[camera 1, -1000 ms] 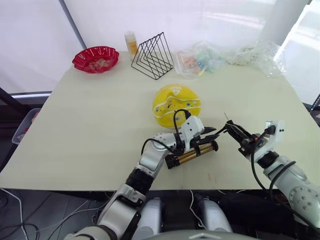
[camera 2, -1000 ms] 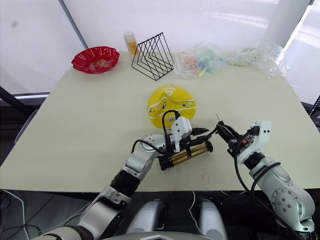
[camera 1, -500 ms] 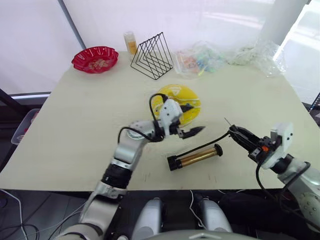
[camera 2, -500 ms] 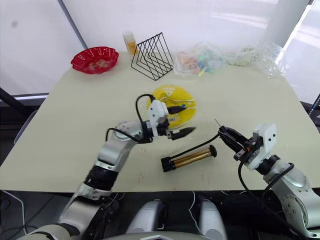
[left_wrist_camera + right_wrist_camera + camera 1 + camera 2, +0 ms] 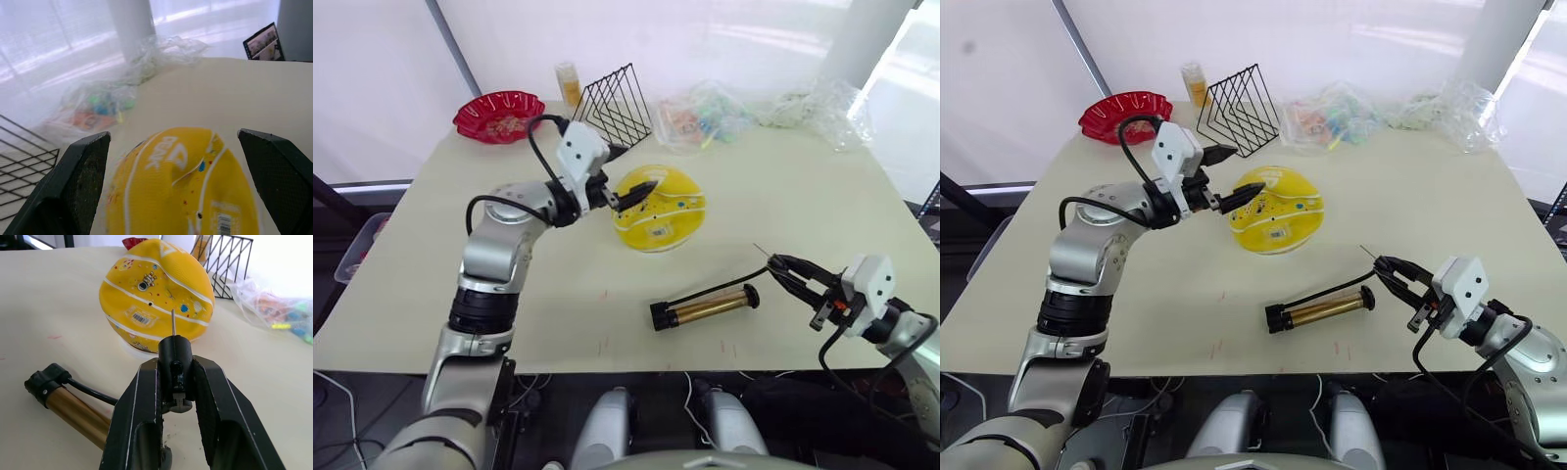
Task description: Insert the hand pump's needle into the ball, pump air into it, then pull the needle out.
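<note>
The yellow ball (image 5: 661, 208), flattish with white seams, lies mid-table. My left gripper (image 5: 1237, 176) hovers open at the ball's left side, its fingers (image 5: 73, 191) spread wide with the ball (image 5: 181, 181) showing between them. The brass hand pump (image 5: 705, 305) lies flat on the table nearer the front edge, free of both grippers, its black hose running right. My right gripper (image 5: 775, 264) is shut on the needle's black fitting (image 5: 176, 362), off to the ball's front right. The thin silver needle (image 5: 172, 322) sticks out past the fingertips toward the ball (image 5: 156, 293), well apart from it.
A red scalloped bowl (image 5: 499, 116) sits at the back left. A black wire rack (image 5: 612, 108) and a small bottle (image 5: 570, 83) stand behind the ball. Crumpled plastic bags (image 5: 715, 113) line the back right. The table's front edge (image 5: 607, 367) is close to the pump.
My left gripper let go of the pump, opened and swung up and left to the ball's side. The pump now lies on the table. My right gripper drifted slightly right with the needle.
</note>
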Available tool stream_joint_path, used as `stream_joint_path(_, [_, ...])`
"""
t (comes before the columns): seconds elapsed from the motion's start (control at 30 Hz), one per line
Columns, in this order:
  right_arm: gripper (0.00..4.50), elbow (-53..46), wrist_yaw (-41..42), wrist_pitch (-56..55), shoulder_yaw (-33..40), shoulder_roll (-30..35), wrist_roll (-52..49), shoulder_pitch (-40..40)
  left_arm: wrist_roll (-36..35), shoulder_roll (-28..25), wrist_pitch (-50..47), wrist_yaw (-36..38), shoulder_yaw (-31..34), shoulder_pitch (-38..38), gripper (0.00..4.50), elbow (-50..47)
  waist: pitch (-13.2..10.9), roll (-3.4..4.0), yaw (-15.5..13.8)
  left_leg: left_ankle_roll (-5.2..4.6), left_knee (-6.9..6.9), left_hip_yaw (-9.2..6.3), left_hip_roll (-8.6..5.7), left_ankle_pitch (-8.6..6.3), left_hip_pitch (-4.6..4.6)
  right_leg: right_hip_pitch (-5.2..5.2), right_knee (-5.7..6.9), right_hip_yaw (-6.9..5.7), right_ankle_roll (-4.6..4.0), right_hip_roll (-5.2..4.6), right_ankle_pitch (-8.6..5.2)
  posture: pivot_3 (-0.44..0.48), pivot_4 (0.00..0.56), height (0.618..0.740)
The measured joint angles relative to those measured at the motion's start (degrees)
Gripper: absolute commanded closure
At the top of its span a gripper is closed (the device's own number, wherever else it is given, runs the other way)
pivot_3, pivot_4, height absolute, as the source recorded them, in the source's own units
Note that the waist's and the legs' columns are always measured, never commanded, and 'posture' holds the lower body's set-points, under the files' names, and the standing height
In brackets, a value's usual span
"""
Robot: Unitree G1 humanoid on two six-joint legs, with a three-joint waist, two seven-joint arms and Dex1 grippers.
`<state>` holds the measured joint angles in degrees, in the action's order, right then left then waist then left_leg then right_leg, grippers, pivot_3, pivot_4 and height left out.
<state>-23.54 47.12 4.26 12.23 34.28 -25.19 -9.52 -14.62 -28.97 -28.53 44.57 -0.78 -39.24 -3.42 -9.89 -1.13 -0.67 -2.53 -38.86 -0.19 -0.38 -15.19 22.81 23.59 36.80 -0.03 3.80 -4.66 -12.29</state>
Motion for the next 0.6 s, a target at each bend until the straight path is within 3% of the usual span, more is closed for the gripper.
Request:
stream_joint_path(0.27, [4.10, 1.27, 0.27, -0.94, -0.41, -0.13, 0.57, 1.12, 1.54, -2.53, -4.69, 0.05, -1.82, -1.92, 0.08, 6.35, -0.01, -0.01, -0.13, 0.00, -0.03, -0.01, -0.06, 0.00, 0.01, -0.01, 0.00, 0.00, 0.00, -0.01, 0.00, 0.000, 0.150, 0.737])
stream_joint_path(0.6, [4.10, 1.21, -0.15, -1.01, -1.23, -0.51, 1.18, 1.95, 4.08, -0.92, -3.29, 2.81, -6.71, -7.77, 0.08, 16.64, -0.02, -0.04, 0.03, 0.00, -0.08, 0.06, -0.11, 0.00, 0.03, 0.00, 0.01, 0.05, 0.01, -0.03, 0.00, 0.000, 0.150, 0.737])
